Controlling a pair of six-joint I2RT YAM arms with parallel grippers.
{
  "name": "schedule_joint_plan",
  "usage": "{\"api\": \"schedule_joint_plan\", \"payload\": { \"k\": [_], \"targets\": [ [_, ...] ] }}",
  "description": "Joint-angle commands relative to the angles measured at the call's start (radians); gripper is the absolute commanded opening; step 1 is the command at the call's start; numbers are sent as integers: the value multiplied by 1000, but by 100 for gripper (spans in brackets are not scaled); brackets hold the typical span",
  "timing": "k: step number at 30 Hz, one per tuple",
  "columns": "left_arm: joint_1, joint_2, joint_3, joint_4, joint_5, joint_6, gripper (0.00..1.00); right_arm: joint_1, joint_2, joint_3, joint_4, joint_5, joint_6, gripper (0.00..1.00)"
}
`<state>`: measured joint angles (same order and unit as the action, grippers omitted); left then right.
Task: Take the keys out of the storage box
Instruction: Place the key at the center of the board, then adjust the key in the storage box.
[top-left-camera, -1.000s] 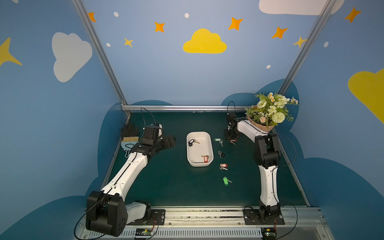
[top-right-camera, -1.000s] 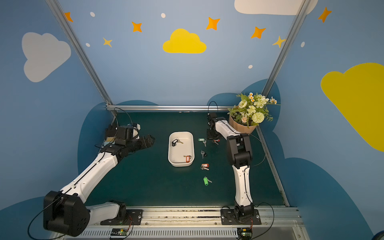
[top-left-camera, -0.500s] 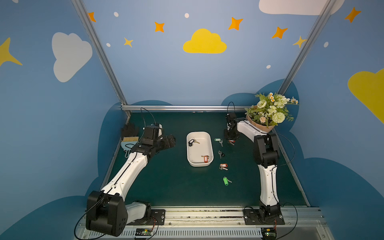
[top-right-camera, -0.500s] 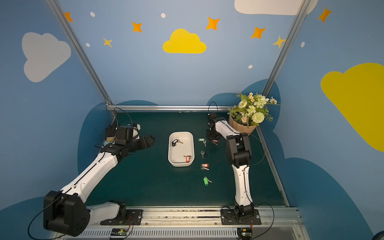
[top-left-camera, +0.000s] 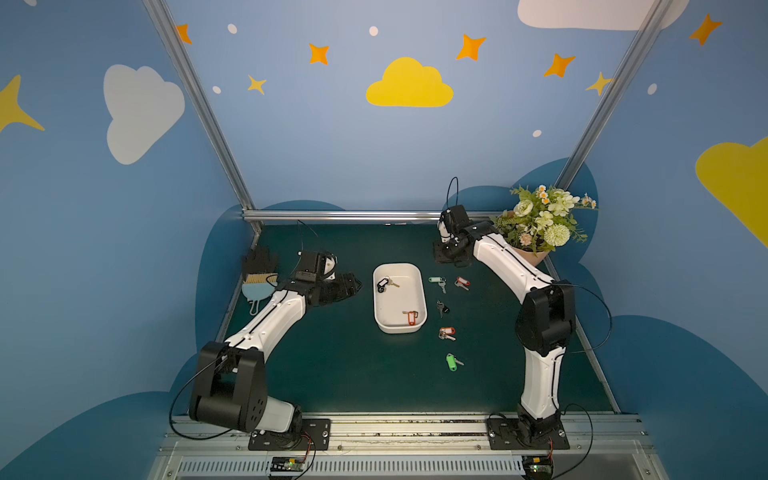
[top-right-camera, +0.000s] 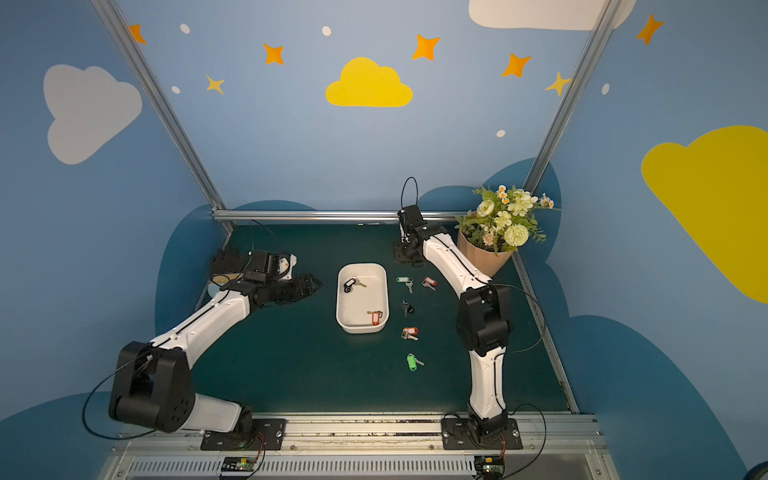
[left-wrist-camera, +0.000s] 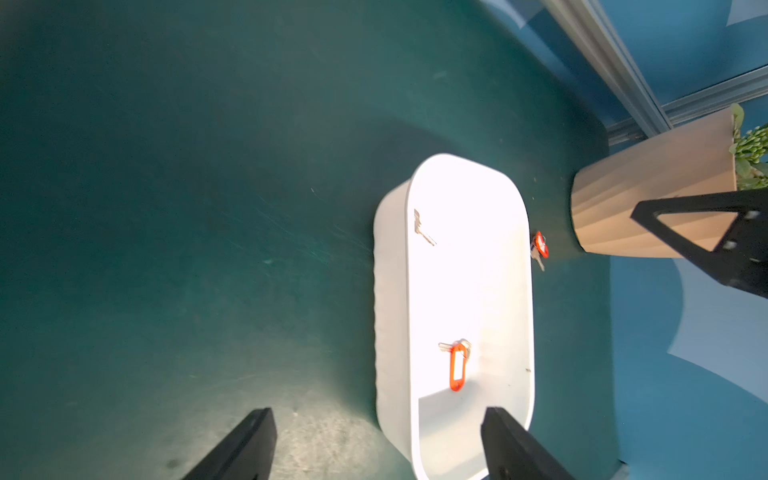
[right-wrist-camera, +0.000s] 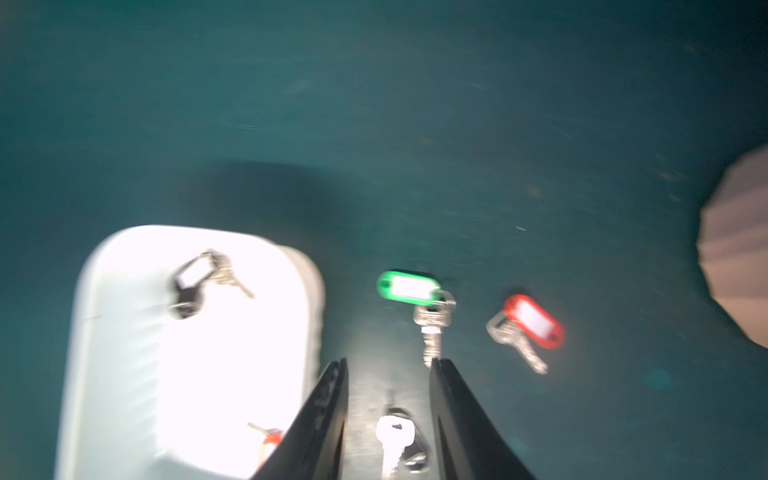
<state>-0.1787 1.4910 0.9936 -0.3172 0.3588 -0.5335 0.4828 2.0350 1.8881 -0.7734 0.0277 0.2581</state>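
Observation:
The white storage box (top-left-camera: 400, 328) (top-right-camera: 360, 329) sits mid-mat in both top views. Two of the keys lie inside it: a black-tagged one (top-left-camera: 384, 284) (right-wrist-camera: 195, 282) at the far end and an orange-tagged one (top-left-camera: 410, 317) (left-wrist-camera: 456, 365) at the near end. Several more keys lie on the mat right of the box, among them a green-tagged one (right-wrist-camera: 411, 289) and a red-tagged one (top-left-camera: 462, 283) (right-wrist-camera: 532, 322). My left gripper (top-left-camera: 349, 284) (left-wrist-camera: 378, 415) is open, left of the box. My right gripper (top-left-camera: 449, 259) (right-wrist-camera: 388, 365) hovers behind the mat keys, jaws apart and empty.
A peach flower pot (top-left-camera: 534, 255) (left-wrist-camera: 648, 199) with a bouquet stands at the back right, close to my right arm. A brush with a light blue handle (top-left-camera: 259, 282) lies at the left edge. A metal rail (top-left-camera: 345, 215) runs along the back of the mat.
My right gripper has opened and the red-tagged key now lies free on the mat below it. My left gripper's jaws have narrowed slightly; that arm has moved toward the box.

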Motion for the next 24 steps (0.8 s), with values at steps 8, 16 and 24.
{"api": "schedule_joint_plan", "payload": {
  "k": [8, 16, 24],
  "targets": [
    [0, 215, 90, 108, 248, -127, 77, 191, 132, 156, 61, 16, 76, 44],
    [-16, 351, 148, 106, 283, -139, 74, 261, 266, 216, 113, 92, 47, 47],
    [-23, 402, 162, 94, 279, -130, 73, 275, 331, 182, 223, 193, 58, 47]
  ]
}}
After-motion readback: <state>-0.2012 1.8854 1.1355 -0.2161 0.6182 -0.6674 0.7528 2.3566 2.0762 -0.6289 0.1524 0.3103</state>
